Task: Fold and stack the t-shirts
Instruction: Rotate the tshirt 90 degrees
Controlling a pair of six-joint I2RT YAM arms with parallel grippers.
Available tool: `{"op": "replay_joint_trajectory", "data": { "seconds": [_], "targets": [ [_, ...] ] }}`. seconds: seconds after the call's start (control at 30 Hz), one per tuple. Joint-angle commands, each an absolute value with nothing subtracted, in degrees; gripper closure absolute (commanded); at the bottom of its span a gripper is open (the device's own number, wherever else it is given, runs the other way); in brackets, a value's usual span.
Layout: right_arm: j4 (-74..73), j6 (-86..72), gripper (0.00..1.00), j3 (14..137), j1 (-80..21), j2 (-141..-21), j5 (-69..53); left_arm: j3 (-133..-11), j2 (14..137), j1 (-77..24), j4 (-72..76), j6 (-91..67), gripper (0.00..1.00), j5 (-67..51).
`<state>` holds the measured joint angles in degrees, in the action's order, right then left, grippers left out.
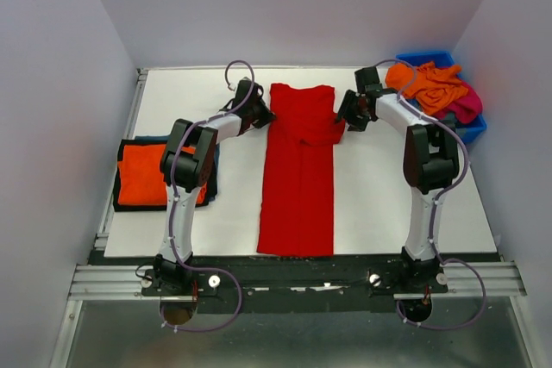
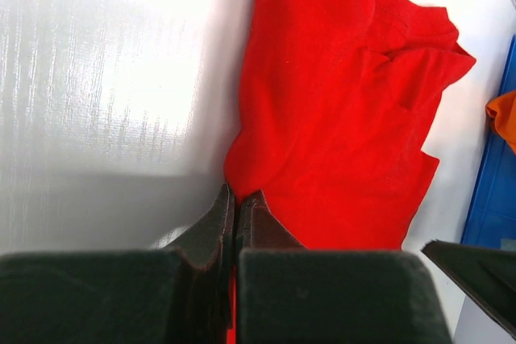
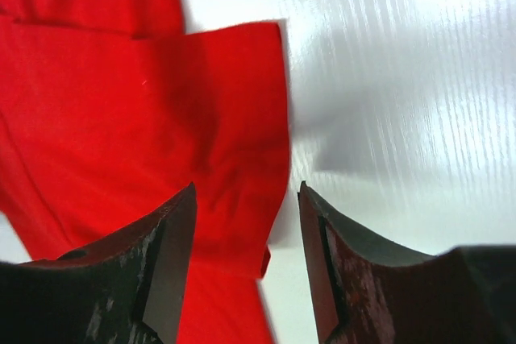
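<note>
A large bright red t-shirt (image 1: 297, 170) lies in a long strip down the middle of the white table, its sides folded in. My left gripper (image 1: 261, 115) is at the shirt's upper left edge. In the left wrist view it (image 2: 238, 199) is shut, with the red cloth (image 2: 339, 118) pinched between the fingers. My right gripper (image 1: 348, 118) is at the upper right edge. In the right wrist view it (image 3: 246, 199) is open and straddles the edge of the red sleeve (image 3: 218, 126). A folded orange t-shirt (image 1: 142, 174) lies on dark folded cloth at the left.
A blue plastic bin (image 1: 473, 129) stands at the back right with a crumpled orange shirt (image 1: 427, 84) and a magenta one (image 1: 466, 102) in it. The bin's edge also shows in the left wrist view (image 2: 488, 199). White walls enclose the table.
</note>
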<state>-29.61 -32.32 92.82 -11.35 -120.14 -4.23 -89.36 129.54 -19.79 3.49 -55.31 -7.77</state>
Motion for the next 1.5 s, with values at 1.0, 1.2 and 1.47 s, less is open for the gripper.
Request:
{"op": "replay_joint_trajectory", "data": {
  "seconds": [1.0, 1.2, 1.47],
  "targets": [
    [-37.9, -29.2, 0.82, 99.4, -17.2, -120.7, 6.5, -92.5, 129.3, -20.0, 0.4, -52.8, 1.0, -7.4],
    [-32.8, -29.8, 0.66, 89.5, -17.2, -113.0, 2.7, -96.4, 132.0, -20.0, -2.5, -52.9, 1.0, -6.4],
    [-26.6, -30.1, 0.48, 73.2, -17.1, -103.0, -4.6, -104.2, 134.4, -19.9, -9.5, -51.6, 0.55, -6.0]
  ]
}}
